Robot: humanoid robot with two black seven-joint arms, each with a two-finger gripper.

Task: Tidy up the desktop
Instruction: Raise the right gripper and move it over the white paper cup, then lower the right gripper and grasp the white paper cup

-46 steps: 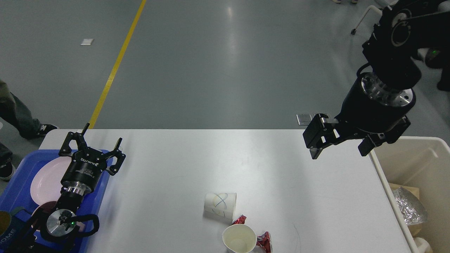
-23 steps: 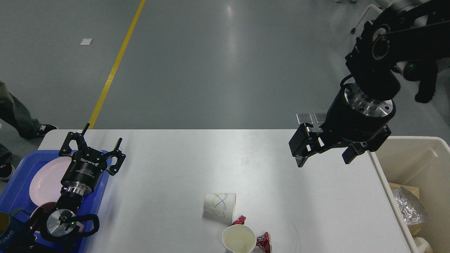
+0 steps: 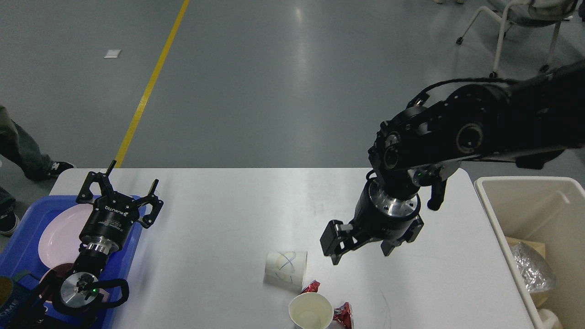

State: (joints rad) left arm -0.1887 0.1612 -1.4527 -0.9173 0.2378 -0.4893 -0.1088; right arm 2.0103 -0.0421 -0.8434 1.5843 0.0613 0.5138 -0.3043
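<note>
The white desktop (image 3: pixel 219 228) fills the lower view. A paper cup (image 3: pixel 286 268) with a blue swirl lies on its side near the front middle. An upright empty paper cup (image 3: pixel 311 311) stands just in front of it, with red foil wrappers (image 3: pixel 343 314) beside it. My right gripper (image 3: pixel 359 249) is open and empty, pointing down over the table just right of the lying cup. My left gripper (image 3: pixel 119 186) is open and empty at the blue tray's right edge, far from the cups.
A blue tray (image 3: pixel 20 256) at the left holds a pink plate (image 3: pixel 59 235). A beige bin (image 3: pixel 525 201) at the table's right end holds crumpled foil (image 3: pixel 532 267) and other waste. A chair (image 3: pixel 507 27) stands far back right.
My right arm has swung left and down from near the bin to just right of the lying cup, still open. The left arm and the cups have not moved.
</note>
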